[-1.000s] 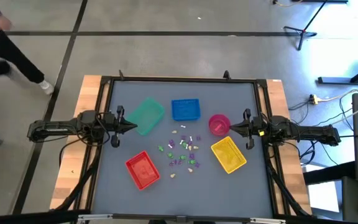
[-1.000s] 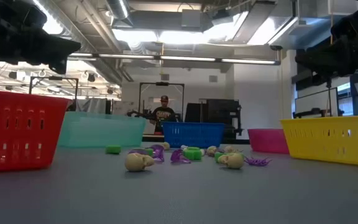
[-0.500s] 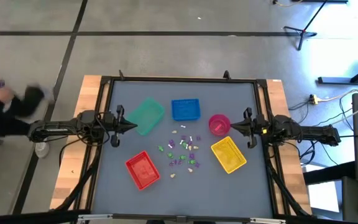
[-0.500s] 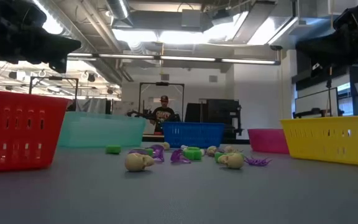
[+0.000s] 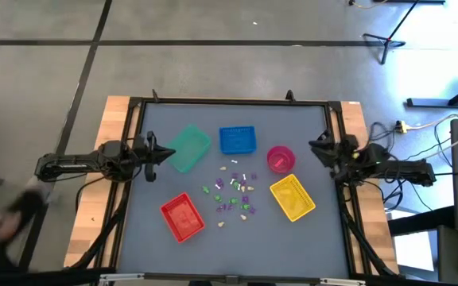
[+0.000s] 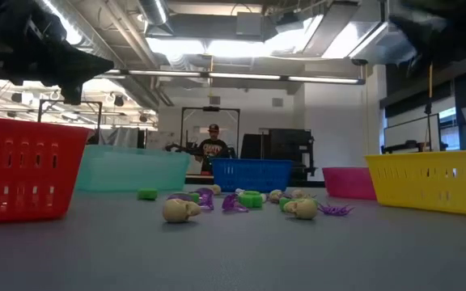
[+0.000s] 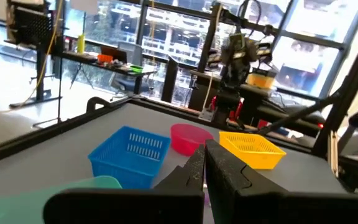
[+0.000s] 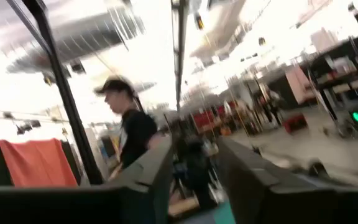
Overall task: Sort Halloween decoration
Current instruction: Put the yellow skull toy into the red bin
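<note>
The Halloween decoration (image 5: pixel 235 191) is a loose scatter of tiny green, purple and whitish trinkets lying on the grey table between the trays; the low view shows the trinkets (image 6: pixel 241 202) resting on the tabletop. My left gripper (image 5: pixel 165 152) hovers shut and level at the table's left side, by the green tray (image 5: pixel 188 148); its fingers (image 7: pixel 204 171) meet with nothing between them. My right gripper (image 5: pixel 318 148) hovers at the table's right side, tipped upward, open and empty; its wrist view shows the gap (image 8: pixel 194 171) between the fingers.
Around the trinkets stand a blue tray (image 5: pixel 238 140), a round pink bowl (image 5: pixel 281 158), a yellow tray (image 5: pixel 293 197) and a red tray (image 5: pixel 182 216). A raised dark frame (image 5: pixel 229 102) edges the table. A person (image 5: pixel 6 222) moves past the table's near left.
My right gripper has risen and tipped its fingers upward, rolling as it went, and has opened. My left gripper has rolled about its own axis without leaving its place. The person beside the table's left has walked toward its near side.
</note>
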